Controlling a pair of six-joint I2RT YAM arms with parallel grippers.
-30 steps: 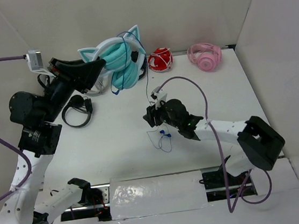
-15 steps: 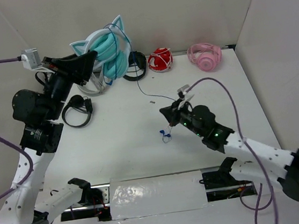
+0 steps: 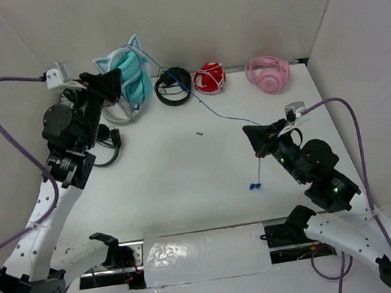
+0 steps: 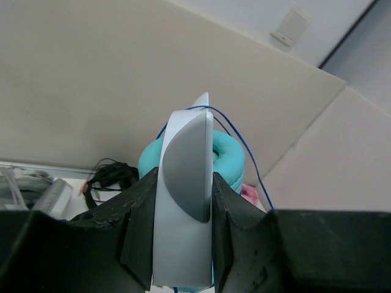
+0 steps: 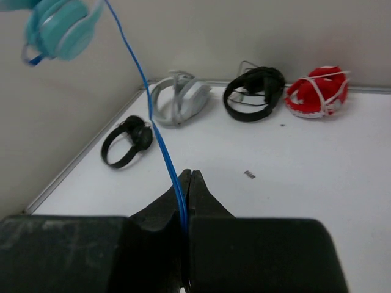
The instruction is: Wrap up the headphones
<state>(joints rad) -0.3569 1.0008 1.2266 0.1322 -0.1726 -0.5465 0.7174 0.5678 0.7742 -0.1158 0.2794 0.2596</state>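
The teal headphones [image 3: 131,79], with cat ears on a pale headband [image 4: 183,177], hang in the air at the back left. My left gripper [image 3: 109,85] is shut on that headband, its jaws [image 4: 183,180] pressed against both flat sides, and a teal cup [image 4: 229,157] shows behind. The thin blue cable [image 3: 209,111] runs in a slack curve from the headphones to my right gripper [image 3: 253,138]. That gripper [image 5: 190,174] is shut on the cable [image 5: 146,110]. The cable's free end [image 3: 256,185] dangles below it. The headphones [image 5: 61,27] show at the top left of the right wrist view.
Along the back wall lie black headphones [image 3: 173,87], red headphones [image 3: 209,78] and pink headphones [image 3: 267,74]. Grey-white headphones [image 3: 118,114] and a small black pair [image 3: 110,143] lie under the left arm. A tiny dark piece [image 3: 199,133] lies mid-table.
The right gripper closed on the cable and drew it right, lifting its end. The left arm carried the headphones further left.
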